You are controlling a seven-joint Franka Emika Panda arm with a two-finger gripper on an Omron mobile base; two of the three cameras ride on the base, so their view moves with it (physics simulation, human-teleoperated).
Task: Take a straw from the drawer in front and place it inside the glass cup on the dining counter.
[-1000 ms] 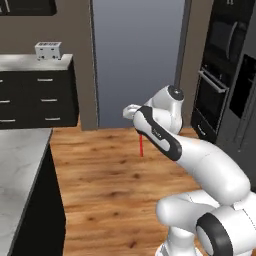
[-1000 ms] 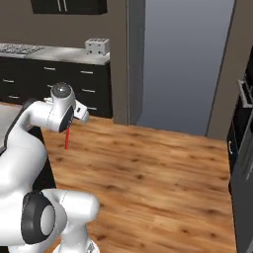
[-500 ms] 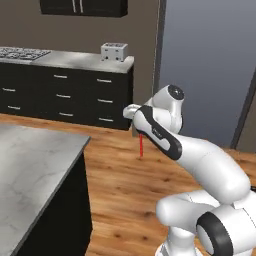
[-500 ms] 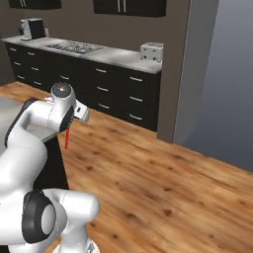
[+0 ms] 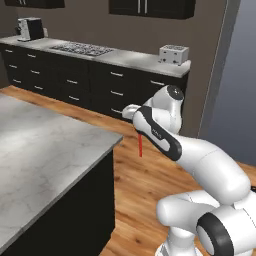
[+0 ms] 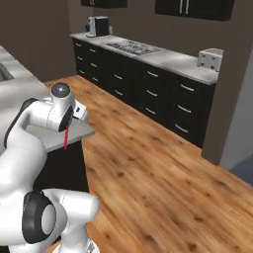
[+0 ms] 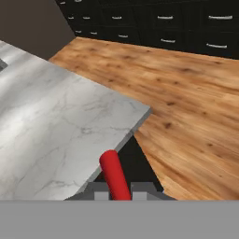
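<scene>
One red straw hanging straight down below the jaws in the left base view, clamped at its top end; marble table lower and off to one side, wooden floor beneath. Same straw dangling under the hand in the right base view, jaws themselves masked by the wrist. Straw rising between the fingertips in the hand view, table corner just beyond, black cabinets far ahead.
</scene>
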